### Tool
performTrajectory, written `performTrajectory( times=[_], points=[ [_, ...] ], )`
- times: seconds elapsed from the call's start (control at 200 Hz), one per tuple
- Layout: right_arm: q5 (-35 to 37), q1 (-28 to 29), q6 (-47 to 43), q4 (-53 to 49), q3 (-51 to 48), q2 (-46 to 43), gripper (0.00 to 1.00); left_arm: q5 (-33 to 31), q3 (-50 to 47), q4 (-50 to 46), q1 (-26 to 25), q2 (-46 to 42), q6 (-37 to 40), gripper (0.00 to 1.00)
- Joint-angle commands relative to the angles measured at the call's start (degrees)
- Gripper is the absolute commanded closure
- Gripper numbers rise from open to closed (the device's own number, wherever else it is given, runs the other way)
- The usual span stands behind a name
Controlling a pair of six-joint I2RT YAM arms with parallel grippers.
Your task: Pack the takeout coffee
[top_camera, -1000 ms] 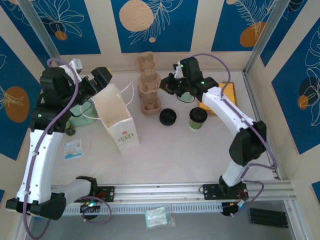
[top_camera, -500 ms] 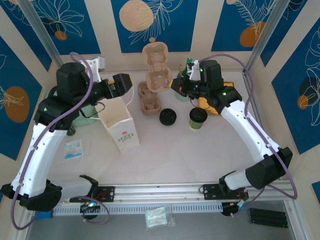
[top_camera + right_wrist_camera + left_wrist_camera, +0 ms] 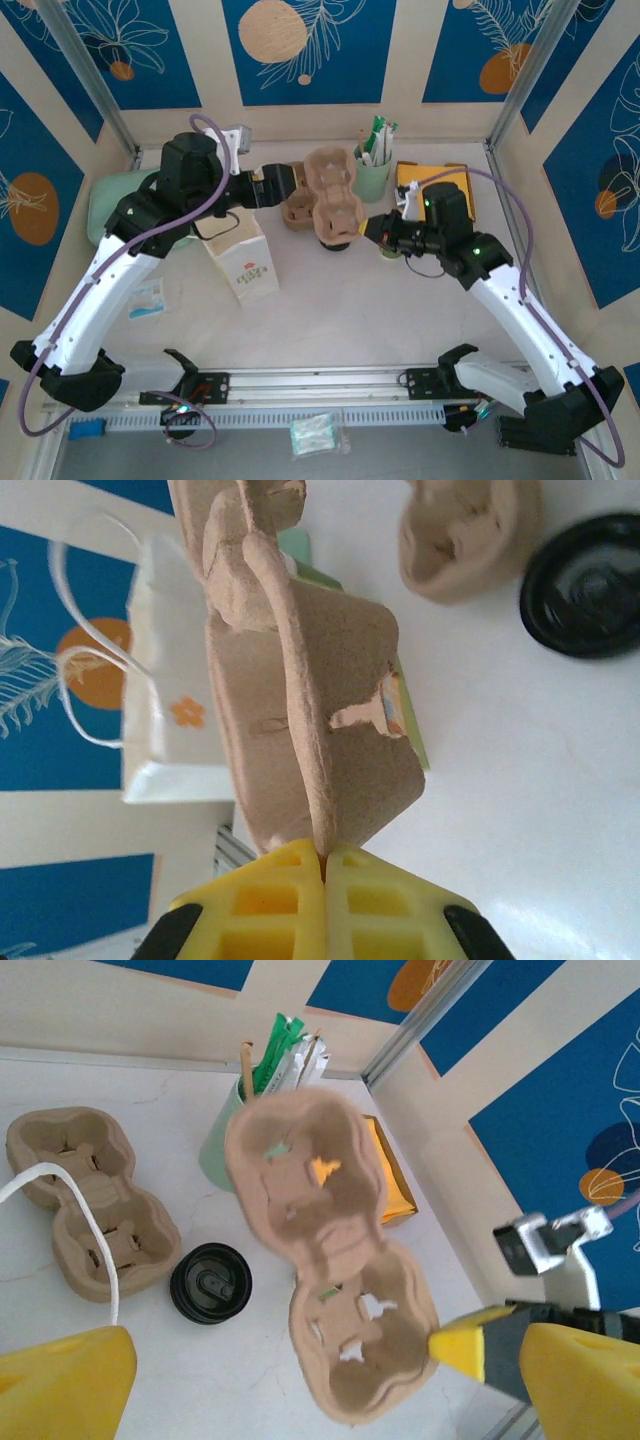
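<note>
Two pincers differ: the right pincer (image 3: 322,865) is clamped on a carrier (image 3: 320,680) rim, while the left pincer (image 3: 283,186) gapes. The coffee (image 3: 389,250) seems to stand under the right wrist, mostly hidden. The carrier should come down level, clear of it.

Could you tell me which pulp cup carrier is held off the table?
The carrier pinched at its rim by the right gripper; the other carrier lies flat.

The table (image 3: 340,300) was pale, faintly marbled white under even light. Walls (image 3: 200,50) on three sides carried cream and blue panels with white leaf outlines and orange and tan discs. Grey metal posts (image 3: 85,75) stood in the back corners. An aluminium rail (image 3: 330,382) ran along the near edge.
</note>
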Motion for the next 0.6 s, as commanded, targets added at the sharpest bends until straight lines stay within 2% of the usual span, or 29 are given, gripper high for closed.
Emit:
performTrajectory(
  times=[0.0,0.15,0.345,0.595],
  points=[
    [-2.2,1.5,2.5,-2.1,-5.6,-3.7,1.00,-1.1,-1.6,2.4,-1.3,0.3,-0.4,0.02],
    [-2.5,5.2,3.7,-2.0,-12.8,-5.4,1.00,-1.2,-3.3,3.3,-2.1,0.1,-1.0,0.02],
    [-1.0,9.7,5.3,2.0,-19.8,-2.7,1.00,-1.4,-5.0,4.1,-2.8,-0.1,-1.6,0.00],
    [-0.8,11.1,5.6,6.1,-25.7,1.7,1.00,-1.8,-6.3,4.1,-3.3,-1.2,-1.6,0.01]
  ],
)
